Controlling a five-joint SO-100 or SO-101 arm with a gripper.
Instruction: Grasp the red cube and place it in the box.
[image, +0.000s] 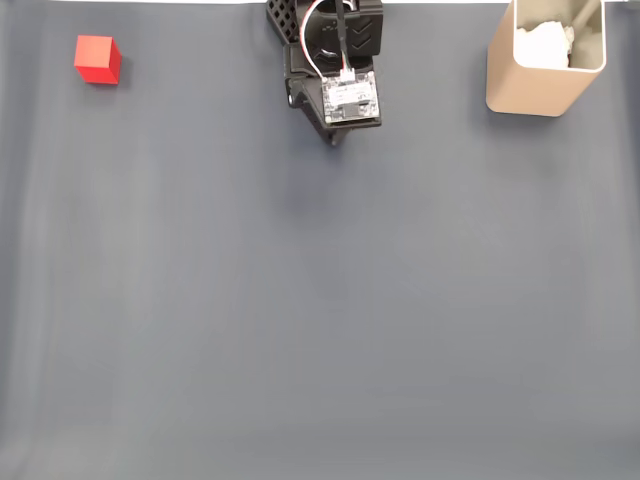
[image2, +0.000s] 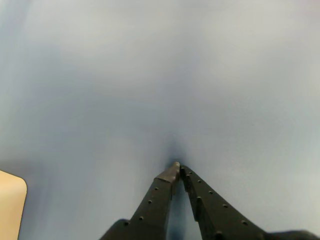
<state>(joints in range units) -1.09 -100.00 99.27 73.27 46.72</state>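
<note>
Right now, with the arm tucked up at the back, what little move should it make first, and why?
Probably swing toward the small bright red cube, at far left in the fixed view, opening its fingers on the way. The fingers meet at their tips and hold nothing, the cube sits apart on the grey mat, and the tall beige box stands on the opposite side.

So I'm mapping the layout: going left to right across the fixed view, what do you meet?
Red cube → arm with its gripper → box.

Grey-blue table cover (image: 320, 320), smooth; white crumpled material (image: 545, 45) top right.
</note>
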